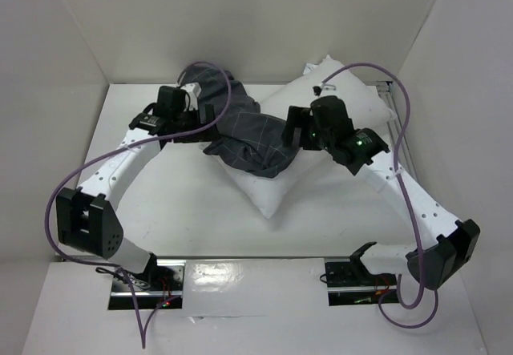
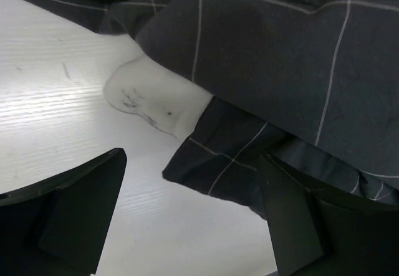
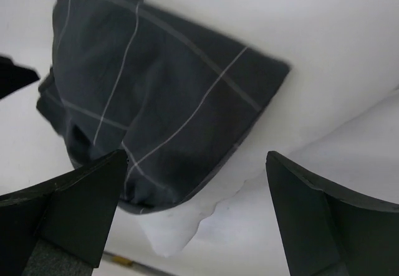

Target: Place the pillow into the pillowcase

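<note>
Top external view: one large plain white soft rectangular pillow (image 1: pixel 268 188) lies slantwise on the white desk (image 1: pixel 184 211), one corner toward the arms and its far end near the back right corner. One dark charcoal-grey cloth pillowcase with a thin light grid of lines (image 1: pixel 248 135) is bunched and draped over the pillow's left side, trailing off toward the back of the desk. Most of the pillow lies bare outside the sack, to the right of the cloth and in front of it.

In the left wrist view a rounded white corner of the pillow (image 2: pixel 156 101) pokes out from under folds of the pillowcase (image 2: pixel 280 64). Whether that corner sits inside the sack or only beneath it cannot be told. The left claw (image 2: pixel 192 159) stands wide, its two dark fingers (image 2: pixel 75 207) apart above the desk and a cloth edge, gripping nothing.

In the right wrist view the pillowcase (image 3: pixel 156 101) lies crumpled on the pillow (image 3: pixel 299 33). The right claw (image 3: pixel 197 156) is also spread wide, its two fingers (image 3: pixel 324 220) either side of the cloth's lower edge and holding nothing.

Count: one pillow, one pillowcase, two arms, two claws.
</note>
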You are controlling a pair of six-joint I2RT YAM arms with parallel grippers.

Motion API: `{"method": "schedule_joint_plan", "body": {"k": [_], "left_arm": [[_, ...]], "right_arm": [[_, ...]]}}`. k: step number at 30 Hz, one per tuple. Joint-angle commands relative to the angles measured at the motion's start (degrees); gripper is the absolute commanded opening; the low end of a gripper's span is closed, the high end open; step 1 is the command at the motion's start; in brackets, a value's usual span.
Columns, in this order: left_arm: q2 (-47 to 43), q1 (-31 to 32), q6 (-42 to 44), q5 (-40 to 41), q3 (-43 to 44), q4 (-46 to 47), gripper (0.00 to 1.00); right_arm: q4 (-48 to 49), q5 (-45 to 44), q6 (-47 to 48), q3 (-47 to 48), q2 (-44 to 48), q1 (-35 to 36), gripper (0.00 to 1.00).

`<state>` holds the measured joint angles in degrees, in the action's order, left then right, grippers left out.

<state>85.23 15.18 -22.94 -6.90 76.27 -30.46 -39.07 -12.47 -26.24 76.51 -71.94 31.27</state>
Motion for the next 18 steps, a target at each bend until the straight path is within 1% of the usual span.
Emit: {"method": "schedule_joint_plan", "body": {"k": [1, 3, 5, 6, 7, 9, 10, 11, 12, 13, 14, 15, 16, 17, 18], "left_arm": [[1.78, 2.04, -1.58, -4.61, 1.25, 1.19, 1.0], [2.66, 2.57, -2.89, -5.76, -0.58, 1.72, 0.98], [3.19, 2.57, -3.51, -6.46, -1.82, 3.03, 0.98], [3.19, 3.1, -3.52, -6.99, -2.52, 3.64, 0.96], [3.19, 3.1, -4.21, -7.51, -3.23, 4.35, 0.92], [3.19, 3.1, -4.22, -8.57, -3.94, 5.15, 0.85], [3.71, 3.1, -4.22, -9.18, -3.94, 5.75, 0.76], [3.71, 3.1, -4.22, -9.88, -3.33, 5.76, 0.69], [3.71, 3.1, -4.22, -9.89, -3.32, 5.76, 0.62], [3.71, 3.1, -4.22, -9.89, -2.36, 5.15, 0.53], [3.71, 3.1, -4.22, -9.89, -1.4, 5.15, 0.29], [3.19, 3.1, -4.22, -9.11, -0.86, 4.62, 0.15], [2.4, 3.1, -4.22, -8.4, 0.45, 4.1, 0.04], [2.4, 3.1, -3.7, -8.4, 1.5, 3.57, 0.0], [1.7, 3.1, -3.69, -8.4, 2.64, 3.04, 0.0]], "right_arm": [[3.65, 6.14, -2.93, -3.73, -0.83, 3.01, 1.0], [5.57, 6.14, -3.56, -4.87, -2.14, 4.67, 1.0], [6.28, 5.53, -4.35, -5.49, -2.76, 4.68, 1.0], [6.29, 5.53, -4.87, -5.49, -2.76, 4.68, 1.0], [6.9, 5.0, -4.87, -5.49, -3.55, 4.68, 0.91], [6.9, 5.0, -4.87, -5.49, -4.96, 4.68, 0.79], [6.9, 5.0, -4.87, -4.8, -5.66, 4.68, 0.65], [6.9, 4.3, -4.87, -4.79, -5.67, 4.68, 0.42], [6.9, 4.3, -4.87, -4.01, -5.67, 4.68, 0.3], [6.9, 3.43, -4.87, -3.39, -5.67, 4.68, 0.21], [6.9, 2.72, -4.87, -1.47, -6.19, 4.68, 0.13], [6.9, 1.32, -4.35, -0.15, -6.19, 4.68, 0.0], [6.9, 0.7, -3.39, 1.52, -6.71, 4.68, 0.0], [6.9, 0.08, -2.68, 5.02, -7.5, 4.68, 0.0], [7.42, -1.05, -1.89, 7.14, -8.12, 4.68, 0.0]]}}
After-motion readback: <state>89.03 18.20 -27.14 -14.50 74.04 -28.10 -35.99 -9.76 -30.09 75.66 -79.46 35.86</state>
